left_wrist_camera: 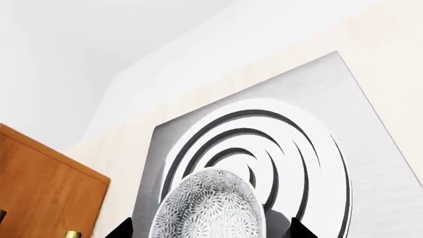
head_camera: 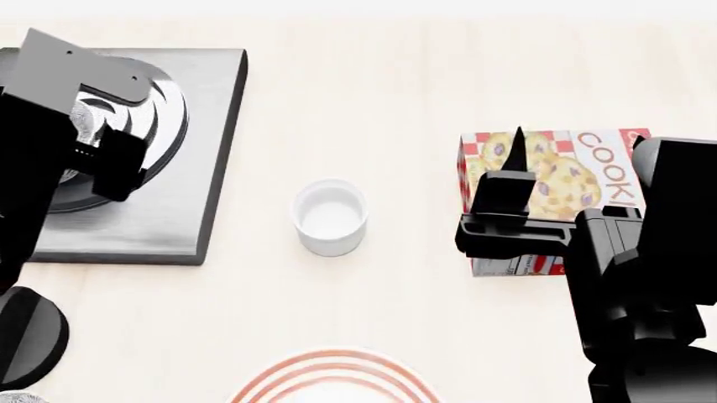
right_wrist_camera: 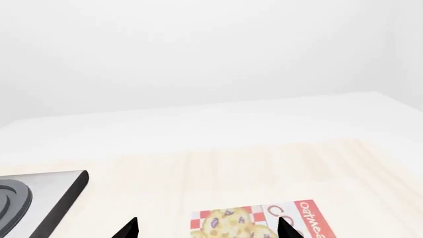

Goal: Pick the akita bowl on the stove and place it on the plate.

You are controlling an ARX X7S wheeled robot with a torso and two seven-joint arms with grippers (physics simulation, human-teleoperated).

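Head view: stove (head_camera: 191,151) at about 10 o'clock on the pale wood table (head_camera: 392,92), ring burner partly covered by the left arm. Speckled bowl (head_camera: 81,117) sits on the burner, only a sliver showing beside the left claw (head_camera: 117,159). Left wrist view gives it better: bowl (left_wrist_camera: 208,206) resting on the burner rings, between the two dark fingertips (left_wrist_camera: 122,229), which stand spread on either side of it, apart from its rim as far as can be told. Left claw open around the bowl, not pinching. A brown wooden cabinet (left_wrist_camera: 46,183) with brass handles sits off the stove's edge. Small plain white cup (head_camera: 329,217) at table centre. Plate (head_camera: 334,379) with red rings at 6 o'clock, cut by the frame edge. Cookie box (head_camera: 560,176) at 3 o'clock, lying flat; right claw (head_camera: 510,189) hovers over its near-left part. Right wrist view: fingertips (right_wrist_camera: 129,229) spread, nothing between them.
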